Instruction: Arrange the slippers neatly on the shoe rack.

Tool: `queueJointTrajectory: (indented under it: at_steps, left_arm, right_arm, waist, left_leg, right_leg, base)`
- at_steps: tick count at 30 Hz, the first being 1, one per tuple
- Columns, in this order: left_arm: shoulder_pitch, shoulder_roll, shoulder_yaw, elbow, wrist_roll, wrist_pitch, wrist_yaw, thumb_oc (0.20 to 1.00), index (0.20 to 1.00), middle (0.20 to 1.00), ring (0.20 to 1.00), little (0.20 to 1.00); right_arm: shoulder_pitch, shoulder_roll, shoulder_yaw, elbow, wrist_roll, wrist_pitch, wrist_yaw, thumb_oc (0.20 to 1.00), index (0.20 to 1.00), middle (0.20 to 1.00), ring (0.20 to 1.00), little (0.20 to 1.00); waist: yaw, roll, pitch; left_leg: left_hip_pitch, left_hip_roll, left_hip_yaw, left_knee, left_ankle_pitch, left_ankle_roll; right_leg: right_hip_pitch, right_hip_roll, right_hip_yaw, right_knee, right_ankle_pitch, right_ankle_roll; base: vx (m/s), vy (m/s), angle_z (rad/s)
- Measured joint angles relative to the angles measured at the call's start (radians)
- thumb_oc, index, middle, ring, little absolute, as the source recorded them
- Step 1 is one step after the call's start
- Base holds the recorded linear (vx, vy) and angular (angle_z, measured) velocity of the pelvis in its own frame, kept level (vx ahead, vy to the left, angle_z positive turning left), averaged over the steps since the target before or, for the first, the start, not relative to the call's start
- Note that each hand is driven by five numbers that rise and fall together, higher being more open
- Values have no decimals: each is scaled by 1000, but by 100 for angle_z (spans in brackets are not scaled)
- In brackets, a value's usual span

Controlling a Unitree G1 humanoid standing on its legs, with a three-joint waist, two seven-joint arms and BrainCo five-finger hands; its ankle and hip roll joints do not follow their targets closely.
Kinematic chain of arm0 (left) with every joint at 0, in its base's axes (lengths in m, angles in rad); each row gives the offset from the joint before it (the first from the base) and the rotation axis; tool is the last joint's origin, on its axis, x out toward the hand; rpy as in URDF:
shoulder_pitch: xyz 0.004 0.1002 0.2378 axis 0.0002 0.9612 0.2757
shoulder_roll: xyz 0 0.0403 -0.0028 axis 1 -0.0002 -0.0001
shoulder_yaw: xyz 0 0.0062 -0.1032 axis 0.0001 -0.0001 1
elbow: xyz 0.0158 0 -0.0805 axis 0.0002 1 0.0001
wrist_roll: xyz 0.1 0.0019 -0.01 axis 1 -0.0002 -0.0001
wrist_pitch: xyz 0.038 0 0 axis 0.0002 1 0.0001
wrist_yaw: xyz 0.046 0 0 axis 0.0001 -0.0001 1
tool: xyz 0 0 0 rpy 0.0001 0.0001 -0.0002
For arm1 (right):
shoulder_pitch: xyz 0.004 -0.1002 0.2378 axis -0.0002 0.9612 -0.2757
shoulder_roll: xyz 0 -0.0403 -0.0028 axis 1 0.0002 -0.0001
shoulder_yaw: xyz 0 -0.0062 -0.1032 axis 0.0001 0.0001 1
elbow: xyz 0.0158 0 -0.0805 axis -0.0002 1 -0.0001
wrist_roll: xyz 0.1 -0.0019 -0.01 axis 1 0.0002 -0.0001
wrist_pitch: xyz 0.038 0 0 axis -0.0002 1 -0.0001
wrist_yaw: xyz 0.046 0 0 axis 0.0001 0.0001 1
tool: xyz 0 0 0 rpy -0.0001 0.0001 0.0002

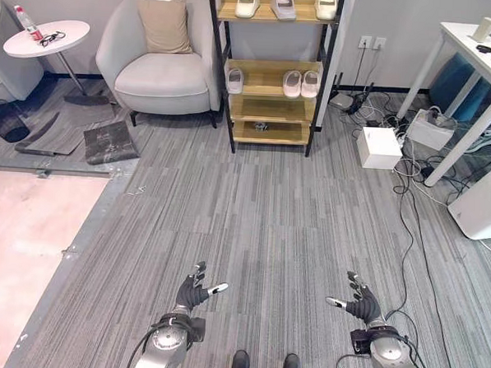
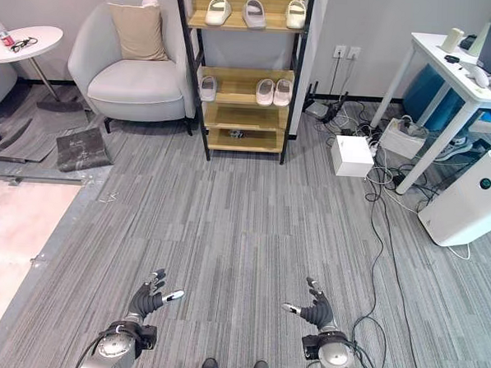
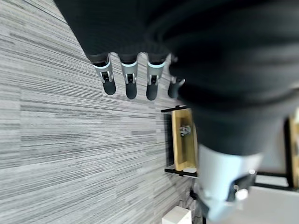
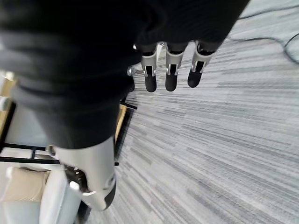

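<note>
Left hand: the left hand (image 1: 193, 292) sits low in the frame, left of centre, above the grey carpet (image 1: 260, 226); fingers spread and straight, thumb stuck out toward the middle, nothing in it.
Right hand: the right hand (image 1: 361, 304) mirrors it at lower right of centre; fingers loose and extended, thumb pointing inward, holding nothing.
Slippers: three pale slippers (image 1: 282, 4) stand in a row on the top shelf of the shoe rack (image 1: 272, 66) at the upper middle of the frame; on the next shelf down, one slipper (image 1: 234, 80) lies at the left end and a pair (image 1: 301, 83) sits side by side at the right end.
Lower shelves: a small dark object (image 1: 261, 126) rests on a lower shelf; what it is cannot be told.
Open room: a wide stretch of bare carpet lies between the hands and the rack.
Left edge: a grey armchair (image 1: 160, 60) with a beige cushion stands just beside the rack; a round white side table (image 1: 45, 38) is at far upper left.
Right edge: a white box (image 1: 379, 147), tangled cables (image 1: 410, 184) and a white desk (image 1: 473, 76) crowd the upper right.
</note>
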Motion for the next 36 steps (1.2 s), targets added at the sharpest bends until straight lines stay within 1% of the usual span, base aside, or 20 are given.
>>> queueJointTrajectory:
  at_steps: [2,3,6,8,9,12,15,16,20,28,31,36]
  left_arm:
    - [-1,0,0,0,0,1,-2,1000,1000,1000,1000,1000]
    - [0,0,0,0,1,1,-4,1000,1000,1000,1000,1000]
    - [5,-1,-1,2,1,9,-15,1000,1000,1000,1000,1000]
    - [5,-1,-1,3,-1,10,-17,1000,1000,1000,1000,1000]
    - [5,-1,-2,3,-1,11,-18,1000,1000,1000,1000,1000]
    - [5,-1,-6,5,-1,14,-22,1000,1000,1000,1000,1000]
    - [5,-1,-12,5,-9,18,-25,1000,1000,1000,1000,1000]
    - [5,-1,-12,5,-23,19,-25,1000,1000,1000,1000,1000]
    - [5,-1,-11,5,-40,19,-25,1000,1000,1000,1000,1000]
    - [14,-1,-10,5,-40,19,-16,1000,1000,1000,1000,1000]
    - [16,-1,-10,5,-40,19,-16,1000,1000,1000,1000,1000]
    - [24,-1,-10,5,-40,19,-15,1000,1000,1000,1000,1000]
  right_arm:
    - [0,-2,-13,0,0,0,-2,1000,1000,1000,1000,1000]
    - [0,-3,-16,0,0,0,-2,1000,1000,1000,1000,1000]
    - [5,-2,-15,5,0,1,-2,1000,1000,1000,1000,1000]
    - [5,-2,-15,8,0,1,-1,1000,1000,1000,1000,1000]
    - [6,-2,-15,9,0,1,-1,1000,1000,1000,1000,1000]
    - [6,-1,-12,28,0,2,-1,1000,1000,1000,1000,1000]
    - [7,-1,-11,30,0,2,-1,1000,1000,1000,1000,1000]
    - [7,-1,-11,30,0,2,-1,1000,1000,1000,1000,1000]
    - [6,-1,-5,31,0,2,0,1000,1000,1000,1000,1000]
    - [7,1,-5,37,0,2,-2,1000,1000,1000,1000,1000]
    - [7,4,-5,38,2,2,-2,1000,1000,1000,1000,1000]
    - [7,16,-2,37,19,2,0,1000,1000,1000,1000,1000]
  waist:
    - [0,-1,0]
    - [0,-3,2]
    - [-1,-4,7]
    - [-2,-4,7]
    - [-1,-4,7]
    - [-2,-4,7]
    - [-4,-4,7]
    - [-4,-4,7]
    - [-4,-3,7]
    - [-6,-2,6]
    - [-5,-1,5]
    - [-5,-1,1]
  left_leg:
    - [1,0,0,0,0,0]
    - [3,1,0,0,0,0]
    - [14,1,1,0,-1,-2]
    - [16,1,0,0,-10,-14]
    - [16,1,0,0,-10,-14]
    - [16,1,3,0,-10,-14]
    - [17,1,6,0,-10,-13]
    - [18,2,8,0,-6,-8]
    - [25,3,26,0,-4,-5]
    - [33,3,27,0,-6,-5]
    - [33,3,26,-1,-11,-11]
    - [34,3,26,0,-7,-5]
  right_leg:
    - [1,0,0,0,-2,2]
    - [2,0,0,0,-7,9]
    - [12,0,1,0,-11,6]
    - [13,1,1,0,-12,5]
    - [11,1,2,0,-12,3]
    - [6,1,6,0,-17,-6]
    - [5,1,11,0,-10,3]
    - [6,2,13,0,-8,5]
    - [13,3,28,0,-7,3]
    - [16,3,30,0,-7,3]
    - [18,3,30,0,-6,2]
    - [22,3,29,0,-4,3]
  base:
    - [0,0,0]
    - [0,0,0]
    - [0,0,0]
    - [0,0,0]
    - [0,0,0]
    - [-1,2,-4]
    - [3,0,-4]
    - [-2,0,-9]
    - [4,6,-11]
    - [1,1,0]
    - [0,0,0]
    - [0,0,0]
